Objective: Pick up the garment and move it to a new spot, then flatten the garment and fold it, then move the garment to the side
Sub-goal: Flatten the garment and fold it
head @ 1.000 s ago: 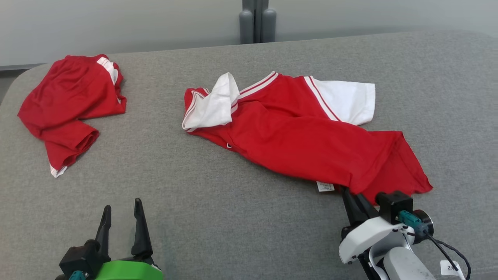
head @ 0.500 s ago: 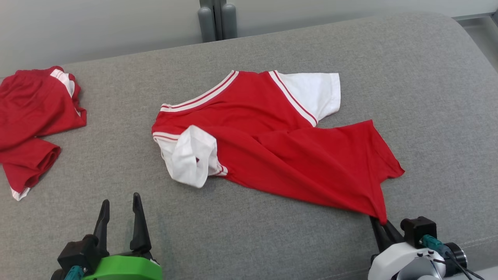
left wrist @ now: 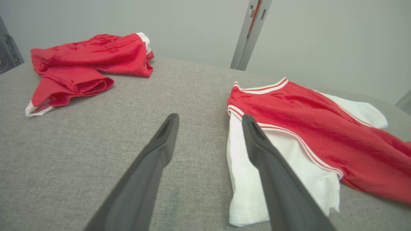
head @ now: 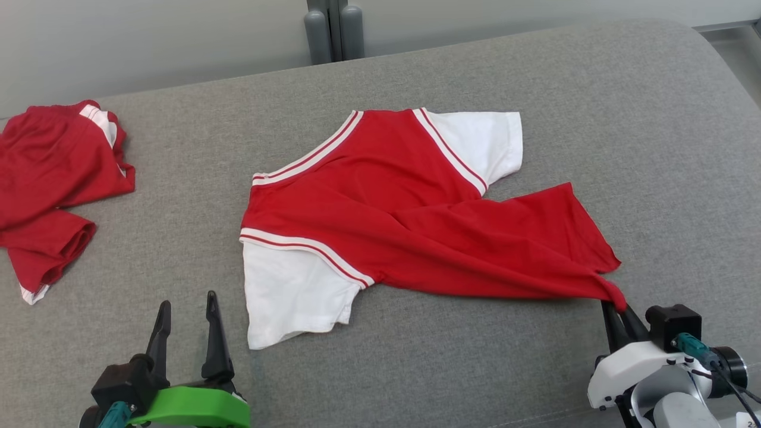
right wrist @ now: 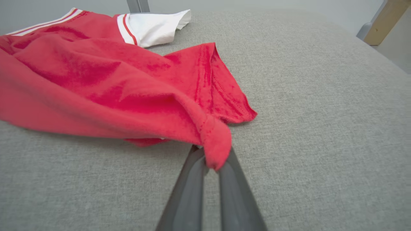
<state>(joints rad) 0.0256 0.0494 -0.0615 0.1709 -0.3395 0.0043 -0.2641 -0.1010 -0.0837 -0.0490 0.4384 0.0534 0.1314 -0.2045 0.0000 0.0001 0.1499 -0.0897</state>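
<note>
A grey cloth-covered table (head: 416,368) carries a red and white shirt (head: 410,220) spread mid-surface, with crumpled red shorts (head: 53,178) at its left.

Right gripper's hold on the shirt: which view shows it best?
Right wrist view: the right gripper pinches the shirt by its bunched corner, close up. Head view shows it small; left wrist view shows the sleeve end.

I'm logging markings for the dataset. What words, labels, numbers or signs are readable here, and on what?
Red and white shirt: no print or label showing.
Red shorts: no text showing.
White tag at the head view's lower right corner: it carries a mark, but it is cut off by the edge and too small to read.
</note>
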